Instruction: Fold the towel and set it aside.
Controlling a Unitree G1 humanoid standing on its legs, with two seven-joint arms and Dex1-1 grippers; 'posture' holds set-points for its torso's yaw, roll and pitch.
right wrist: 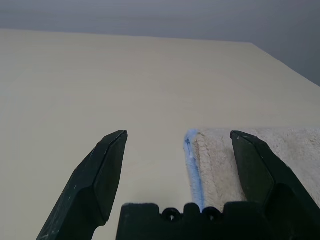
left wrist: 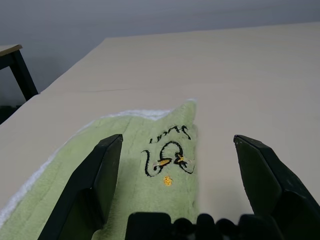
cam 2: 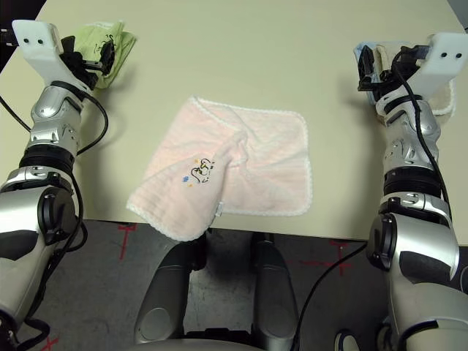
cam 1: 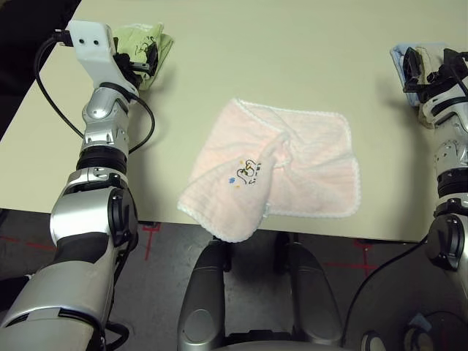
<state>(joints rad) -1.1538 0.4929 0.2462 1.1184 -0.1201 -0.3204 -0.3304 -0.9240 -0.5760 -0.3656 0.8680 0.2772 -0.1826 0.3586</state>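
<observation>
- You have the towel [cam 1: 281,172] lying unfolded and rumpled on the desk [cam 1: 292,51], near the front edge and about midway between the two arms.
- Its near left corner hangs over the desk's front edge, and a raised crease runs through its middle, beside the small embroidered motif [cam 1: 246,173].
- Its white scalloped edging shows along the far and right sides.
- Your left pincer [left wrist: 177,165] is wide open and holds nothing; it hovers over a light green towel [left wrist: 145,170] with black print at the desk's far left.
- In the left wrist view, that green towel lies below and between the two black fingers [left wrist: 95,185], with its black-and-orange embroidery just ahead of them.
- Your right pincer [right wrist: 180,160] is also spread wide and empty, raised at the desk's far right.
- Below it lies a beige folded towel [right wrist: 260,155] with a light blue towel [right wrist: 192,165] showing along its edge.
- Both pincers are well apart from the pink towel, one on each side of it.
- The desk surface between the pink towel and each side pile is bare beige.
</observation>
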